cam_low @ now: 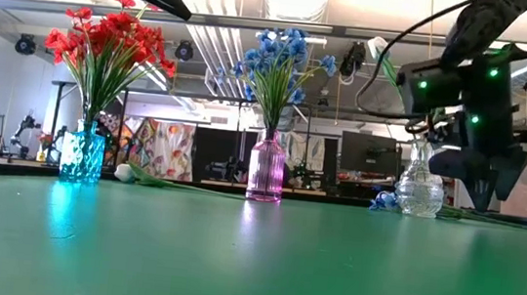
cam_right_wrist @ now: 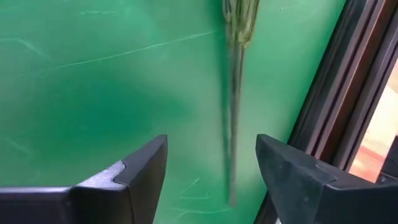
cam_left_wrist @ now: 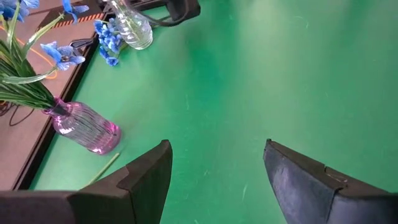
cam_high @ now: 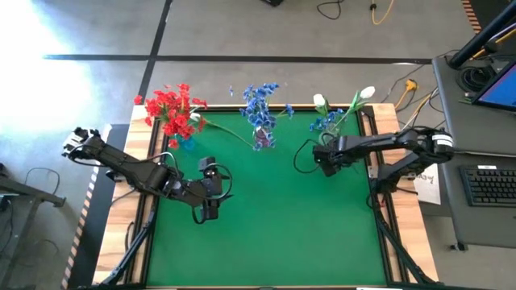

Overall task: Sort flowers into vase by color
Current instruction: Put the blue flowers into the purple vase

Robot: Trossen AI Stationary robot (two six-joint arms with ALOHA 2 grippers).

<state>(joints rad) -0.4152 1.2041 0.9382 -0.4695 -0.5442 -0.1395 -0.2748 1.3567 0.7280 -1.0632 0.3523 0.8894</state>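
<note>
Red flowers [cam_high: 172, 110] stand in a blue vase [cam_low: 80, 155] at the far left. Blue flowers [cam_high: 260, 103] stand in a pink vase [cam_low: 265, 170] at the far middle. A clear vase [cam_low: 420, 191] stands far right, with white buds [cam_high: 367, 93] above it and a blue sprig [cam_high: 324, 122] lying beside it. Another white flower [cam_low: 123, 172] lies on the mat between the blue and pink vases. My right gripper [cam_right_wrist: 211, 180] is open just near of the clear vase, with a blurred green stem [cam_right_wrist: 235, 124] between its fingers. My left gripper [cam_left_wrist: 217, 180] is open over bare mat.
The green mat [cam_high: 274, 234] lies free toward the near edge. A dark frame [cam_right_wrist: 339, 93] borders the mat at the table's right, close to my right gripper. A desk with a keyboard [cam_high: 488, 184] stands beyond the right edge.
</note>
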